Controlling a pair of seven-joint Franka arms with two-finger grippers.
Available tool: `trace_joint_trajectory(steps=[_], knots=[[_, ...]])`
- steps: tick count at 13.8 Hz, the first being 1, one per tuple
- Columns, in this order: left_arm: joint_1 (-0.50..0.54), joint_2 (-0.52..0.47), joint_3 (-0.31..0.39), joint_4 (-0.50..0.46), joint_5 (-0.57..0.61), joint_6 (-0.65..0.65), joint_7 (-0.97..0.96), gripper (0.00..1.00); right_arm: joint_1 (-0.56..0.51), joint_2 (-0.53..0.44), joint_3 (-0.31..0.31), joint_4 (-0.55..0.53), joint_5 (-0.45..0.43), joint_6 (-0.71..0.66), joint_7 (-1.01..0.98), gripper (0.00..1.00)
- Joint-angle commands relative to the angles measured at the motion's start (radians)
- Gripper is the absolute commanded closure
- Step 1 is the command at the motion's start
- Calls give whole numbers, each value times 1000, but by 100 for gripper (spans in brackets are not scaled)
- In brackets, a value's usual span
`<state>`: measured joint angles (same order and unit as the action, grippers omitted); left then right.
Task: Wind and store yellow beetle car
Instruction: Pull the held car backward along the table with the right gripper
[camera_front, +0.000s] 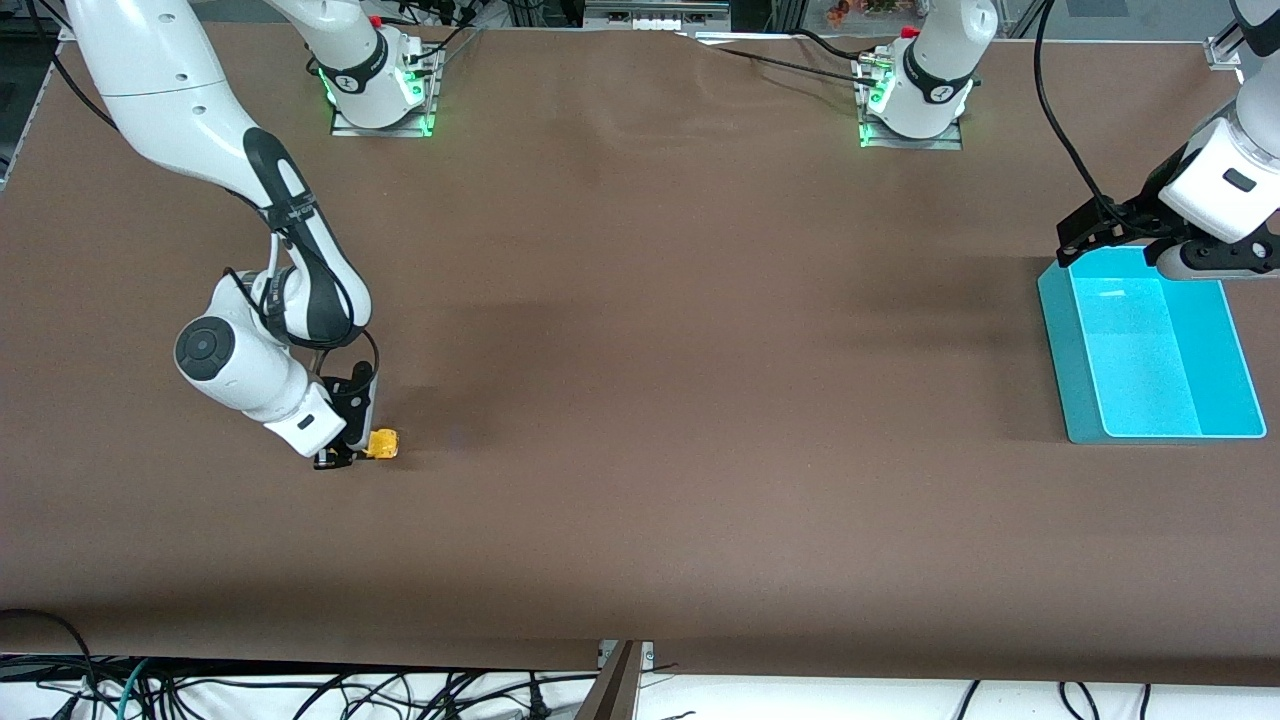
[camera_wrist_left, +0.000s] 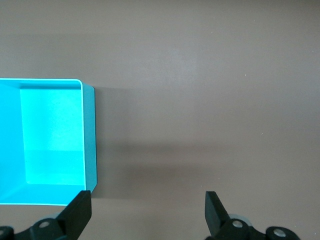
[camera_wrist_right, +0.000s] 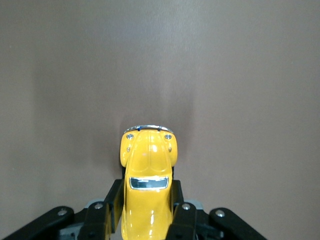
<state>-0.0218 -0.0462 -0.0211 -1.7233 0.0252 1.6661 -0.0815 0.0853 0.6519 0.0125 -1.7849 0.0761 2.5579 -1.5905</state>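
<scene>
The yellow beetle car (camera_front: 383, 443) rests low on the brown table toward the right arm's end. My right gripper (camera_front: 350, 452) is shut on it. In the right wrist view the yellow beetle car (camera_wrist_right: 148, 170) sticks out from between the black fingers (camera_wrist_right: 112, 197), its rounded end and chrome bumper pointing away from the wrist. My left gripper (camera_front: 1085, 242) hangs open over the edge of the cyan bin (camera_front: 1150, 345) nearest the arms' bases. In the left wrist view the left gripper (camera_wrist_left: 147, 207) holds nothing, and the cyan bin (camera_wrist_left: 89, 135) lies beside one finger.
The cyan bin's inside shows nothing in it. The two arm bases (camera_front: 380, 85) stand along the table edge farthest from the front camera. Cables (camera_front: 300, 690) hang below the table's near edge. Brown table cloth (camera_front: 700, 400) spreads between car and bin.
</scene>
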Motion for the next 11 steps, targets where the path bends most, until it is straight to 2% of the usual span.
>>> trace_joint_trajectory(steps=[1, 11], knots=[[11, -4, -3, 8, -14, -14, 23, 0, -24, 52, 4, 5, 18, 8, -49, 73], [11, -4, -3, 11, -14, -14, 23, 0, -116, 54, 6, 5, 18, 10, -138, 72]])
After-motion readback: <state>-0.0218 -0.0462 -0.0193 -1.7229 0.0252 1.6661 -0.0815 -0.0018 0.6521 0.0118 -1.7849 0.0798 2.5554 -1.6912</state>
